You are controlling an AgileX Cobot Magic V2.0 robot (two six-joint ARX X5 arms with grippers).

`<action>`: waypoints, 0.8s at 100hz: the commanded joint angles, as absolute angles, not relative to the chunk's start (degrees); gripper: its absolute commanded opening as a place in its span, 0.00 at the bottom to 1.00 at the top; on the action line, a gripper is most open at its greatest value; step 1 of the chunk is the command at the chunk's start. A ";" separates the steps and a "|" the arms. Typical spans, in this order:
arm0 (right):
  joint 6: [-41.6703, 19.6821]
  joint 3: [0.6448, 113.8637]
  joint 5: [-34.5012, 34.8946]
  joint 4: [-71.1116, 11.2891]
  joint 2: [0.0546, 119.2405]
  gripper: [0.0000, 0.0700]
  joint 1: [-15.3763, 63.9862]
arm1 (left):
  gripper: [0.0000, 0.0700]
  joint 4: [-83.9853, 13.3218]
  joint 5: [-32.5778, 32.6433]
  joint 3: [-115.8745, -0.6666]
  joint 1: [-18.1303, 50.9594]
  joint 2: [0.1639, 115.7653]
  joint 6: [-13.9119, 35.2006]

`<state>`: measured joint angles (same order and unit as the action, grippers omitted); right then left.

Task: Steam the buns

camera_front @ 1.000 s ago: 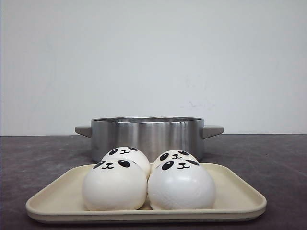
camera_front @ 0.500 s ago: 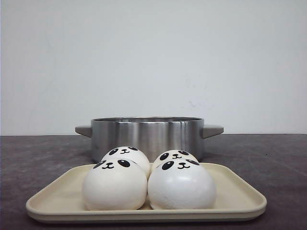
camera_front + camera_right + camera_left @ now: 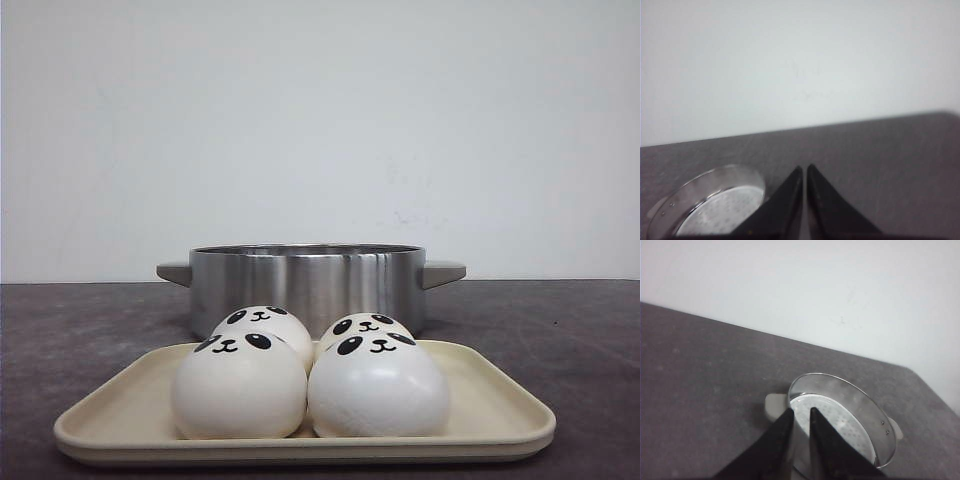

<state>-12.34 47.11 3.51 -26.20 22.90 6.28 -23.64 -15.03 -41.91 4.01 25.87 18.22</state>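
Four buns sit in a tight cluster on a cream tray (image 3: 120, 400) at the near edge of the dark bench (image 3: 560, 330). The near-left bun (image 3: 238, 390) and near-right bun (image 3: 378, 390) touch side by side; the far-left bun (image 3: 268, 322) and far-right bun (image 3: 362, 325) peek over them, faces up. Just beyond the tray stands a steel pot (image 3: 307, 282) with a grey handle on each side.

Neither arm shows in the front view. The left gripper (image 3: 800, 416) hangs over the bench with its black fingers (image 3: 776, 437) nearly together, a narrow slit between the tips, and nothing held; the tips lie in line with the pot's (image 3: 880, 425) near rim, and the perforated steamer plate (image 3: 840, 427) shows inside. The right gripper (image 3: 804, 170) has its fingers (image 3: 832, 210) almost touching, also empty, with the pot (image 3: 710, 200) off to one side. No bun appears in either wrist view, so the buns lie well apart from both pairs of fingers.
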 commanded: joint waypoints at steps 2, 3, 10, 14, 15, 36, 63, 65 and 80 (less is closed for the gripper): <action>-8.08 52.12 3.70 -27.77 25.23 0.01 6.39 | 0.03 -25.47 -15.57 -47.79 4.58 29.78 14.15; -8.10 52.62 3.73 -27.94 25.52 0.01 6.39 | 0.04 -25.78 -15.64 -48.40 4.62 30.22 14.15; -8.36 55.46 6.07 -28.21 26.92 0.01 6.39 | 0.21 -26.94 -16.47 -51.75 4.89 32.47 14.17; -8.73 56.58 7.92 -27.86 27.35 0.03 6.39 | 0.37 -27.03 -16.60 -52.95 4.95 33.08 14.17; -8.88 56.80 8.38 -27.79 27.40 0.05 6.39 | 0.41 -27.05 -16.58 -53.15 4.95 33.19 14.17; -16.03 57.65 19.20 -25.54 27.73 1.00 6.39 | 0.73 -28.71 -16.58 -53.76 5.34 32.80 14.61; -16.10 58.83 20.23 -26.65 33.39 1.00 6.85 | 0.73 -30.48 -16.58 -53.76 8.71 32.23 14.72; -16.08 59.35 19.79 -27.31 34.28 1.00 7.09 | 0.73 -30.48 -16.58 -53.76 8.95 32.25 14.83; -15.66 64.99 15.86 -35.00 42.57 1.00 11.20 | 0.73 -30.61 -16.58 -53.76 10.17 32.91 15.68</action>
